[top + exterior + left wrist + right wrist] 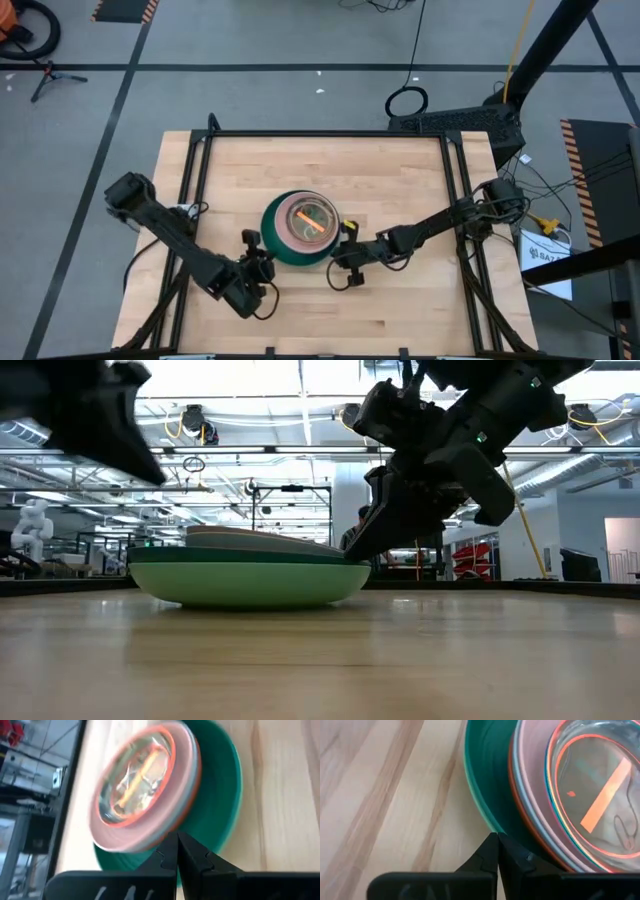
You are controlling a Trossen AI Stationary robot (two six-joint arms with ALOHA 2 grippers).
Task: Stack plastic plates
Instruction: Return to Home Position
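Homing, judged from a single finished pile. Lower left of centre: left gripper [262, 264], pinched closed on nothing, tips at the pile's rim. Centre of frame: plastic plates [300, 228] nested on the table [400, 170], dark green lowest. Just right: right gripper [340, 256], likewise closed, empty. Next: lift both arms clear without nudging the rim.

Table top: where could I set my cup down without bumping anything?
The wide strip of table between the plate stack and the far rail is bare, and so is the near right corner. It is crowded at the stack's near edge, where the left gripper and right gripper, both shut, flank it.
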